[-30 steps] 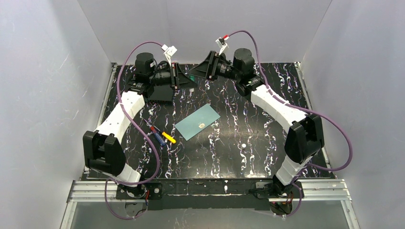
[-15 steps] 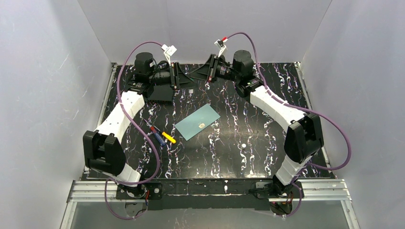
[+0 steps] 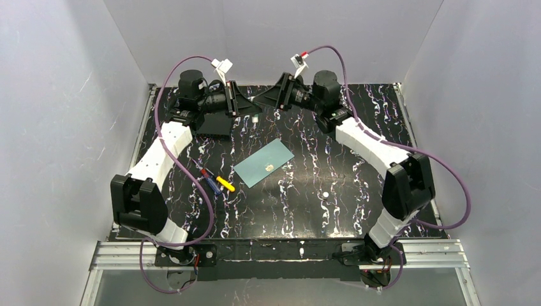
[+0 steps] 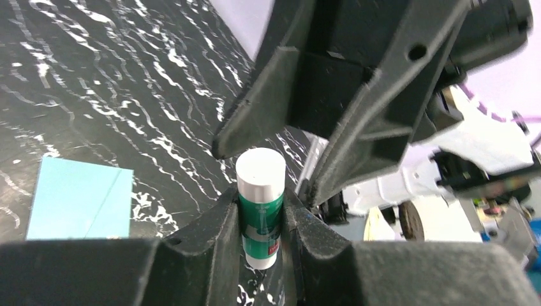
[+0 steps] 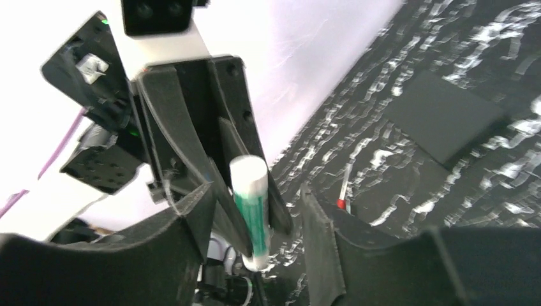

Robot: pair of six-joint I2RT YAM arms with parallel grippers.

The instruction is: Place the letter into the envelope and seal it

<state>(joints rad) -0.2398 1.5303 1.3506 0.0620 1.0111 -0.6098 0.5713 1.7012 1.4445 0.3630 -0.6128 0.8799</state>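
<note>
**1. Markings.** The glue stick point(image 4: 260, 223) carries a green label with white print and a small red patch near its lower end. I cannot read the lettering in either wrist view. Its cap point(image 4: 259, 173) is plain white.

**2. Fingers.** The left fingers point(image 4: 229, 217) are clamped on the green body of the glue stick, with the cap end protruding. The right fingers point(image 5: 196, 210) stand apart, one on each side of the cap end. A gap shows on both sides, and they grip nothing.

**3. View differences.**
- **Top view:** I see both arms reaching to the far end of the bench point(image 3: 332, 166), tips facing each other.
  - Only this view shows the whole teal envelope point(image 3: 264, 163), lying flat mid-bench with a small pale spot at its middle.
  - The screwdrivers point(image 3: 214, 181) lie near its left end, and a small white object point(image 3: 325, 193) lies apart on its right.
- **Left wrist view:** only part of the envelope shows.
- **Right wrist view:** this view shows the black pad point(image 5: 440, 115), which lies beneath the left arm in the top view.

**4. Letter.** The letter shows in no view, so I cannot tell where it is.
</note>
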